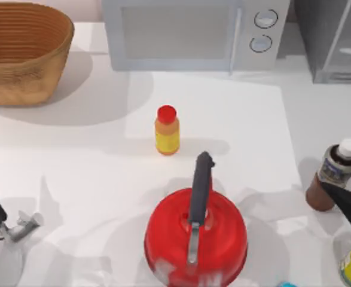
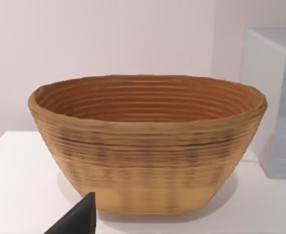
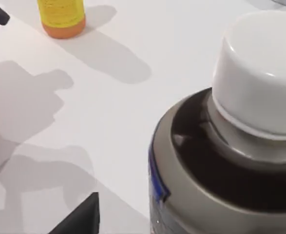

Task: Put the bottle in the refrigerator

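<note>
the right gripper [image 1: 342, 194] is at the table's right edge, right by the bottle [image 1: 333, 173]; i cannot tell if it grips. the refrigerator [image 1: 333, 42] is far behind. a red kettle [image 1: 196, 239] and orange bottle [image 1: 167, 130] sit to its left. the left gripper [image 1: 20, 227] rests far left.

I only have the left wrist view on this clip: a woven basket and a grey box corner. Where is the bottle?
Observer: The bottle stands near the table's right edge, upright, white cap on.
Operator: Is an arm near it?
Observer: The right gripper is right beside it; the right wrist view shows the bottle very close.
Operator: And the refrigerator?
Observer: The refrigerator sits at the back right, beside the microwave.
</note>
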Available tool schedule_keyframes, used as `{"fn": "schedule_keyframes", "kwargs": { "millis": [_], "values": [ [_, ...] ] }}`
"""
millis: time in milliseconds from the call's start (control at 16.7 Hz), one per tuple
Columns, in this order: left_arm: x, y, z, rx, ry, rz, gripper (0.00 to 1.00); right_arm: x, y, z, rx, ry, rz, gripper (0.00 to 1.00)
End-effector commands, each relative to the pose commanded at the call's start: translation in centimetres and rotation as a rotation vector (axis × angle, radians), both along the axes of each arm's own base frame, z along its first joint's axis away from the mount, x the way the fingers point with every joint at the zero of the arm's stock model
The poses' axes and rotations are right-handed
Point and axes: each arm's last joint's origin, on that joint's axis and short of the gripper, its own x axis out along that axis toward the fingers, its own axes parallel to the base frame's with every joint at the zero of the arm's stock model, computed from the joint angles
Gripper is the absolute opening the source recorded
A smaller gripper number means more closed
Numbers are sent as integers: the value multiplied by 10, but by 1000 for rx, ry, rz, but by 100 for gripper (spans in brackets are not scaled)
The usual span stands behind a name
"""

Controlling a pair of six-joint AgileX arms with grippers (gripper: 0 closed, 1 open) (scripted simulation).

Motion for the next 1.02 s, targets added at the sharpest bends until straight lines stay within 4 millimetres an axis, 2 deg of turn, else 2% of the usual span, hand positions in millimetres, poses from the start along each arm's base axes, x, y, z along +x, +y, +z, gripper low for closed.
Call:
{"fn": "schedule_keyframes", "kwargs": {
  "millis": [300, 600, 1020],
  "values": [
    [0, 0, 0, 0, 0, 0, 100, 10, 17, -10, 1, 1, 1, 100],
    [0, 0, 0, 0, 0, 0, 100, 10, 19, -11, 2, 2, 4, 100],
    [0, 0, 0, 0, 0, 0, 100, 10, 19, -11, 2, 2, 4, 48]
  ]
}}
